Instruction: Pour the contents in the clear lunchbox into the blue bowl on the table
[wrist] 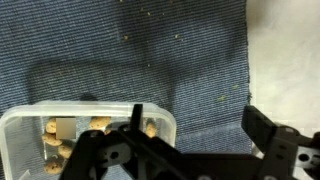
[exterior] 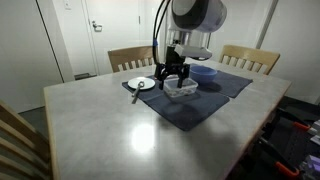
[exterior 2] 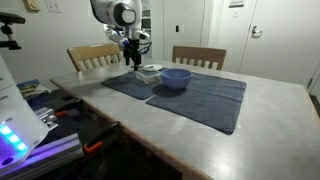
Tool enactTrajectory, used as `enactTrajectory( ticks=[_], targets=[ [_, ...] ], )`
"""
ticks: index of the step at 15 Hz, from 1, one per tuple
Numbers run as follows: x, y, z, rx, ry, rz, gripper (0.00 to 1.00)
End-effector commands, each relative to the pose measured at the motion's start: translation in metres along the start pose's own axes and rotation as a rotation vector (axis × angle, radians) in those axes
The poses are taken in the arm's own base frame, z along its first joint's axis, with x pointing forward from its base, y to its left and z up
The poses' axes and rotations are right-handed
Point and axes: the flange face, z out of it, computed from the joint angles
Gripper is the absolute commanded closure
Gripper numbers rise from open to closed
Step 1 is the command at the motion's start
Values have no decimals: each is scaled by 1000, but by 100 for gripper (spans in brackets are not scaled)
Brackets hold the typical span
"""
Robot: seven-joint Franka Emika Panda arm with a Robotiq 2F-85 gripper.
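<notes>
1. The clear lunchbox (wrist: 45, 128) rests on the dark blue mat (wrist: 120, 50), at 7 o'clock in the wrist view, with tan pieces (wrist: 98, 126) inside.
2. The claw (wrist: 195, 118) is spread wide. The box's end wall lies between its fingers, but contact cannot be judged.
3. The blue bowl (exterior 2: 176, 78) stands on the mat just beside the lunchbox, at its 3 o'clock in an exterior view.
4. A white plate (exterior: 141, 84) lies at the lunchbox's 9 o'clock in an exterior view, near the mat's edge.
5. The pale grey worktop (exterior: 120, 130) carries everything. Two wooden chairs (exterior: 130, 58) stand along its far side, towards 12 o'clock.
</notes>
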Motion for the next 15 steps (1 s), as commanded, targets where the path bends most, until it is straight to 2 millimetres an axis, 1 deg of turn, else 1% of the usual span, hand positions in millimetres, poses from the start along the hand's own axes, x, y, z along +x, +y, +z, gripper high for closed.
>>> enactTrajectory(
  ticks=[1, 3, 5, 10, 12, 15],
  targets=[
    [9, 1, 8, 4, 10, -2, 0],
    [10, 2, 6, 3, 16, -1, 0],
    [13, 3, -1, -2, 28, -2, 0],
    [29, 11, -13, -11, 55, -10, 0],
    [37, 10, -12, 10, 57, -17, 0],
    [46, 4, -4, 27, 38, -51, 0]
  ],
)
